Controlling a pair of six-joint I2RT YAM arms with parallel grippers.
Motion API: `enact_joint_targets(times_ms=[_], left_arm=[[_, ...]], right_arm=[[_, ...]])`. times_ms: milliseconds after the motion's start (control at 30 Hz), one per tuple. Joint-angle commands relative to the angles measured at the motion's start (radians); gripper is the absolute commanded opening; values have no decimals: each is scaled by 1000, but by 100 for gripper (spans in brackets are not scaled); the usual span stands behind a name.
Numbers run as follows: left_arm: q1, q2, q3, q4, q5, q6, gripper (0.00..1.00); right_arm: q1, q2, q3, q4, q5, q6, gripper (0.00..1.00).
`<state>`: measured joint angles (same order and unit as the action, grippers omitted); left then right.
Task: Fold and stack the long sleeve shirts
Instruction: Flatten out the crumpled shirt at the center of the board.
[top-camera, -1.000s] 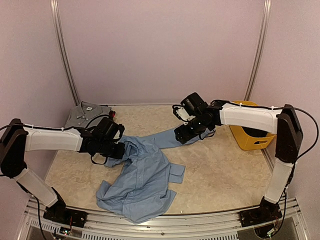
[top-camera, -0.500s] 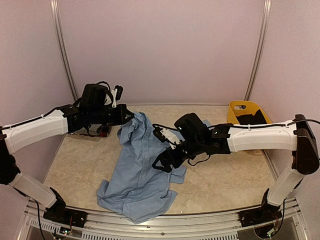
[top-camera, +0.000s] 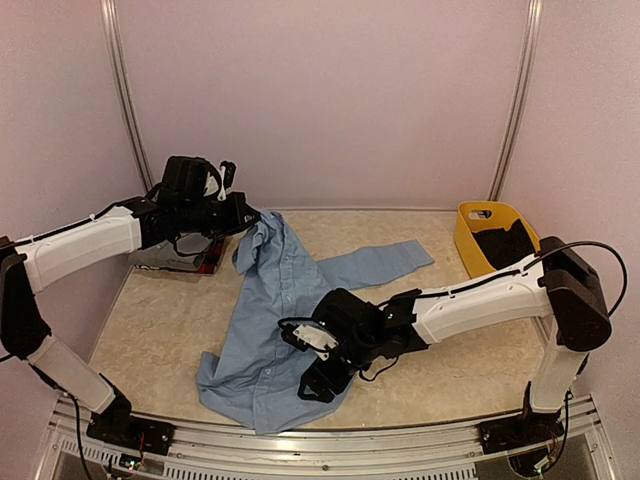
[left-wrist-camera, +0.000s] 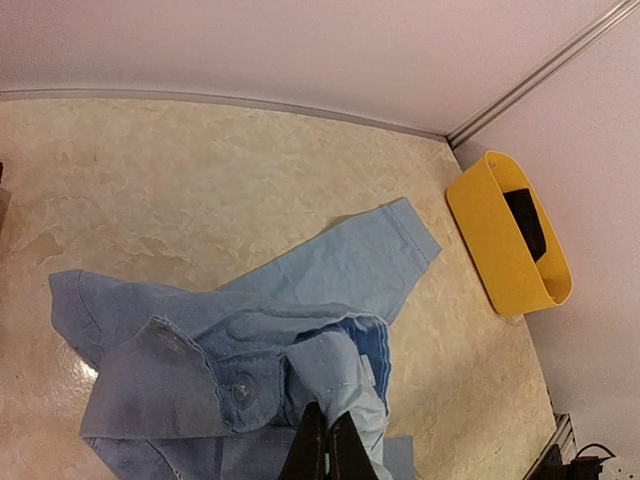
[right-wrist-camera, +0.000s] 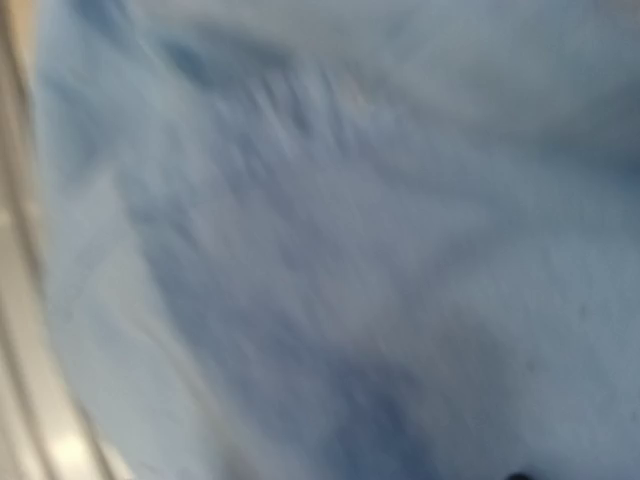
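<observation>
Left jaws pinch blue shirt (top-camera: 265, 320) — right jaws above it.

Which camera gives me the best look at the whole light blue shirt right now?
Top external: the light blue shirt shows nearly whole, collar to hem. Left wrist shows only its collar and one sleeve; right wrist, just blurred blue cloth.

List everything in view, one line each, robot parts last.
Light blue collared button-up cloth shirt: one, light blue, spread mid-table, collar end lifted, one sleeve stretched toward the basket.
Folded cloth pile: one, grey with red showing, far left by the wall, partly hidden.
Yellow plastic basket: one, yellow, far right corner, something dark inside.
Beige marbled table: one, beige, under everything.
Left gripper: one, black, shut on the shirt's collar end.
Right gripper: one, black, low over the shirt's near hem.
</observation>
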<state>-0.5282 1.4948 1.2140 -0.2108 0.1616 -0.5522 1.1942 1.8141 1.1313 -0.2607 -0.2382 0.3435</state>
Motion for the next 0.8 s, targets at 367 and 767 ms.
enact_joint_targets(times_ms=[367, 767], left_arm=[[37, -33, 67, -92, -63, 140, 0], [37, -139, -40, -223, -44, 225, 0]], right_arm=[[-147, -93, -16, -318, 229, -6, 0], [-682, -239, 21, -478, 428, -6, 9]])
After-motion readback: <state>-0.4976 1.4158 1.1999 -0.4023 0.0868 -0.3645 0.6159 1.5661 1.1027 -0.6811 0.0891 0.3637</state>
